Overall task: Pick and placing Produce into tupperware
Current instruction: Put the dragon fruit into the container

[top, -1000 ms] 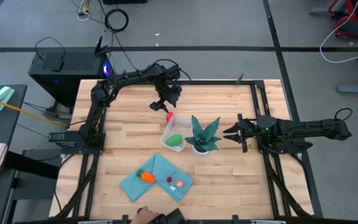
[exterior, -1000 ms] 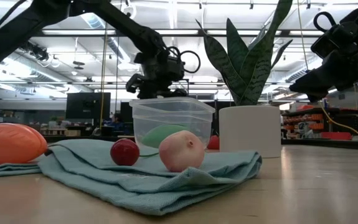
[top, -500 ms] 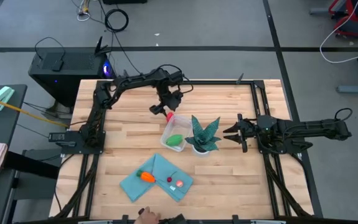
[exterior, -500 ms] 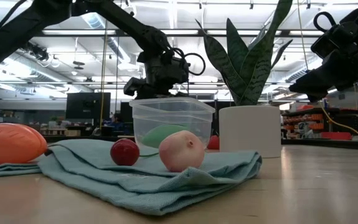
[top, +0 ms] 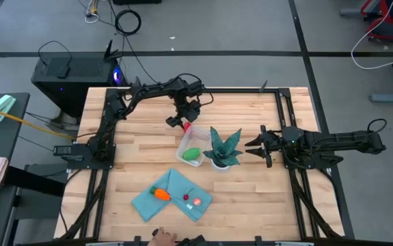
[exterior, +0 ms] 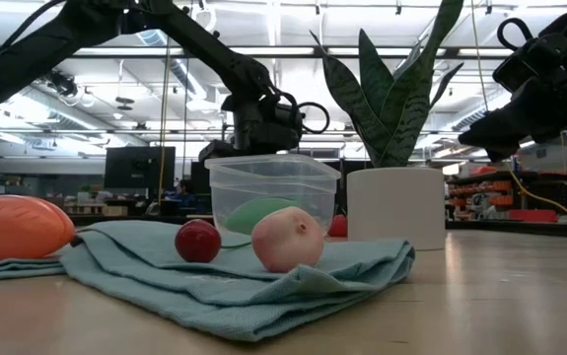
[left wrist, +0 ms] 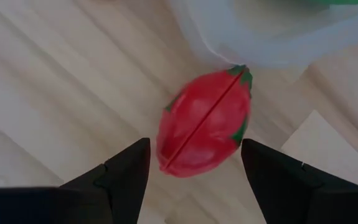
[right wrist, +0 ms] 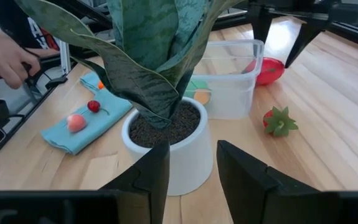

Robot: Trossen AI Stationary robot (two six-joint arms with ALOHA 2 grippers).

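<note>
While the left gripper (left wrist: 194,163) hangs open and empty over a red fruit (left wrist: 205,122) beside the tupperware (top: 191,146), the right gripper (top: 254,146) waits parted near the plant (top: 222,149).

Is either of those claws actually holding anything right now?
No. The left gripper hangs open above a red toy fruit beside the tupperware, not touching it. The right gripper, open, waits by the potted plant.

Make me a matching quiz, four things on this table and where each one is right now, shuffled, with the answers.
Things:
1. green oval
2. orange carrot piece
3. red strawberry
4. left tool

Places:
A. on the teal cloth
B. above the dragon fruit, fingers open
C. inside the tupperware
D. on the wood beside the tupperware

Pairs: 1-C, 2-A, 3-D, 4-B
</note>
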